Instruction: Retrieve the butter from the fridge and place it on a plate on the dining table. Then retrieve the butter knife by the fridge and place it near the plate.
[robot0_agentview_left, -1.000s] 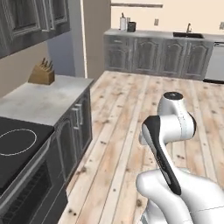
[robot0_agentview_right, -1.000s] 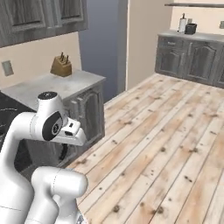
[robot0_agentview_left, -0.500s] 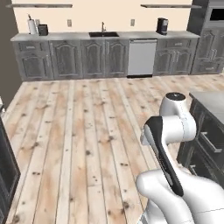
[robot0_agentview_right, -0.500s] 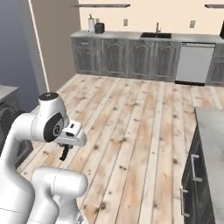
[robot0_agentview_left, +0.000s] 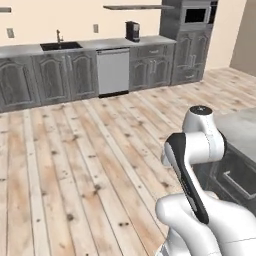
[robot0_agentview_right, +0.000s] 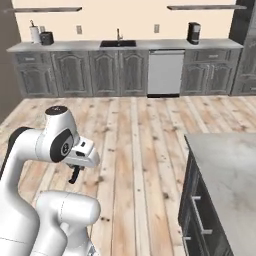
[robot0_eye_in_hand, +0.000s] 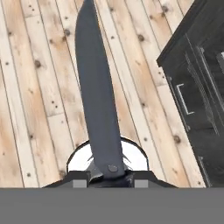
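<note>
1. The claw (robot0_eye_in_hand: 103, 171) is pinched nearly shut on the butter knife (robot0_eye_in_hand: 96, 87), gripping it at the dark handle end, where a small round rivet shows.
2. The knife's blade is long, flat and slate-grey, matte, tapering to a rounded tip that points away from the hand over the floor.
3. From the right base view the claw (robot0_agentview_right: 75, 175) hangs off a boxy white wrist, pointing downward beside the arm's upper body; the knife there is too small and dark to make out properly, perhaps just a thin dark sliver under the wrist.
4. The arm is folded in close: glossy white rounded shells with black joint bands, the elbow raised and the forearm bent back toward the base.
5. Beneath it lies the plank floor (robot0_agentview_left: 75, 165), pale wood with knots and visible grain.
6. To the robot's right stands a dark cabinet block with a grey marbled bench top (robot0_agentview_right: 230, 165) and thin bar pulls on its drawer fronts.
7. Farther off, a run of grey panelled cabinets (robot0_agentview_right: 85, 72) lines the cream wall, with a flat pale dishwasher front (robot0_agentview_right: 164, 72), a sink with faucet (robot0_agentview_right: 118, 42), and a small dark coffee maker (robot0_agentview_right: 193, 33) on the bench.
</note>
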